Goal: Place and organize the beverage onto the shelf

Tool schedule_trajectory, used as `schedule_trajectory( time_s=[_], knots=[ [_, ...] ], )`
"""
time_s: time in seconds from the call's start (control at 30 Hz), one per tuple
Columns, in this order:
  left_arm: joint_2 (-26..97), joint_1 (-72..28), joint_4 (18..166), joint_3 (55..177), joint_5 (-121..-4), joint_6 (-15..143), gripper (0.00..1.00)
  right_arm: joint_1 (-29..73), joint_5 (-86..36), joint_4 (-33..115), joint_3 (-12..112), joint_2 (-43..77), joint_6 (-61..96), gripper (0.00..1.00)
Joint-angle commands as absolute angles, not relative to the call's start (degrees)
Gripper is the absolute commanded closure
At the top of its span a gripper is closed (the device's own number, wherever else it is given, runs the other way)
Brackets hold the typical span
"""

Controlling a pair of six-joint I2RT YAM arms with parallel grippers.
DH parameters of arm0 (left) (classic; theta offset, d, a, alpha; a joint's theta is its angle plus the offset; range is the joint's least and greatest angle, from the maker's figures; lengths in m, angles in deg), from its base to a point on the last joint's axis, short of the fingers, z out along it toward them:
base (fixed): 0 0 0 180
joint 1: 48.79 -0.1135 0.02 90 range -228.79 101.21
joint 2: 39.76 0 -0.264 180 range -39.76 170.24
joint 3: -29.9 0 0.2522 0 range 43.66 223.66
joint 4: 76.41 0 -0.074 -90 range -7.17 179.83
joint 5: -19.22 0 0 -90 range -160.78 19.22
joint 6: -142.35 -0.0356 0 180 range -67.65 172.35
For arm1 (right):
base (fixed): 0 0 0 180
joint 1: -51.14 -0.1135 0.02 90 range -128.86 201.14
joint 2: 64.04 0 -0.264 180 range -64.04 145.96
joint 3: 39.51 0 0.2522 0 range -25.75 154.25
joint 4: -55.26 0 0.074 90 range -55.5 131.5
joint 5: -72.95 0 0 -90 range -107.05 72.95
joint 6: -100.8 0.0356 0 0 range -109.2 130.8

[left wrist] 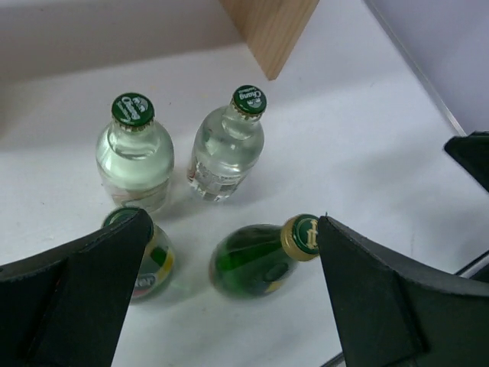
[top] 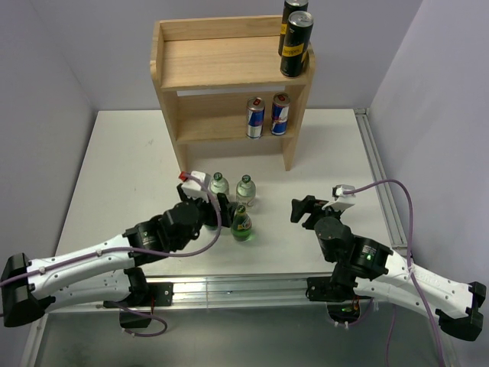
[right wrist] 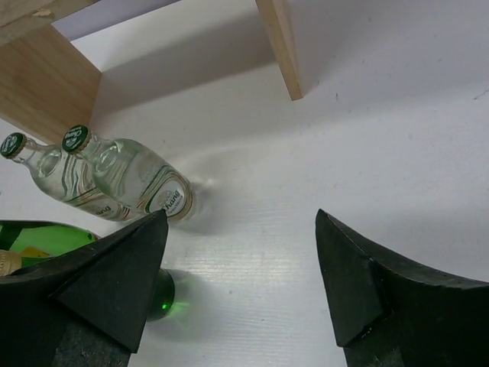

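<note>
The light-wood shelf stands at the back, with two black cans on its top tier and two blue-silver cans on the lower tier. Two clear green-capped bottles and a dark green gold-capped bottle stand on the table in front of it. My left gripper is open just above the green bottle, whose cap sits by the right finger. A fourth bottle with a yellow label is partly behind the left finger. My right gripper is open and empty, to the right of the bottles.
The shelf's front leg stands just behind the clear bottles. A metal rail runs along the table's right edge. Grey walls close in the back and sides.
</note>
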State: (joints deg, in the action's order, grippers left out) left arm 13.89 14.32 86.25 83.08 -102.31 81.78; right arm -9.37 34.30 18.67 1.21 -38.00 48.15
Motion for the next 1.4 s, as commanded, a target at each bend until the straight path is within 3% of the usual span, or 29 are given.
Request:
schedule_trajectory(
  time_s=[0.0,0.33,0.57,0.8,1.1,1.37],
  knots=[
    [11.13,18.79,80.51,78.57,-115.33,90.75,0.01,-9.59,35.24,20.85,0.97,-38.46,47.81,0.15],
    [18.41,20.73,82.44,73.36,-125.18,100.07,0.01,-9.68,34.89,20.14,1.32,-38.55,48.16,0.16],
    [31.93,20.73,85.51,74.06,-130.8,105.88,0.01,-9.59,34.89,20.58,1.14,-38.2,47.98,0.16],
    [45.48,20.73,97.98,73.11,-134.15,105.71,0.01,-9.59,34.63,20.85,1.14,-37.85,47.63,0.16],
    [49.89,20.73,113.11,69.15,-136.52,102.1,0.02,-9.59,34.19,21.81,0.62,-37.67,47.28,0.16],
    [52.78,20.56,108.28,70.11,-141.18,108.78,0.08,-9.59,34.1,22.43,0.35,-36.88,47.19,0.16]
  ],
)
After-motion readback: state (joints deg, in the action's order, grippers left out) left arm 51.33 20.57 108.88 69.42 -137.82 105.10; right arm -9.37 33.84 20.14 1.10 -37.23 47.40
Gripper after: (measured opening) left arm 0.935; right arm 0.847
